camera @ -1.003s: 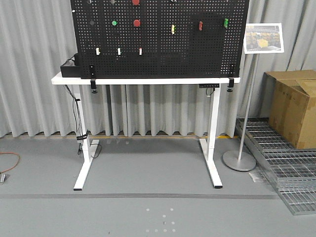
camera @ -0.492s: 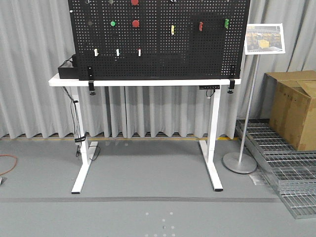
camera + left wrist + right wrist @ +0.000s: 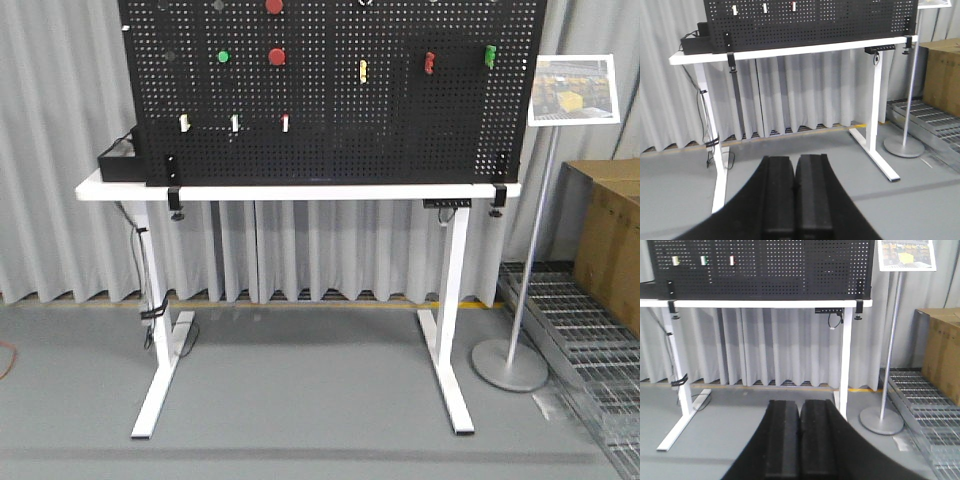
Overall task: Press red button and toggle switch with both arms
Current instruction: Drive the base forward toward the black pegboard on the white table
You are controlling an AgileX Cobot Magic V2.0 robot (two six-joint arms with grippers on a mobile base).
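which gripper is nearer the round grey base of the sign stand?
Right. The right gripper has the round grey sign-stand base ahead, slightly to its right; from the left gripper it lies farther off, well to the right.

Test lab: grey curtain (image 3: 55, 130), pegboard (image 3: 330, 130), metal grating (image 3: 580, 320)

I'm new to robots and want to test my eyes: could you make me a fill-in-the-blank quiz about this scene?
The black pegboard stands on a ___ table.
The button left of the lower red button is ___.
The left gripper and right gripper are both ___.
Missing words: white; green; shut.
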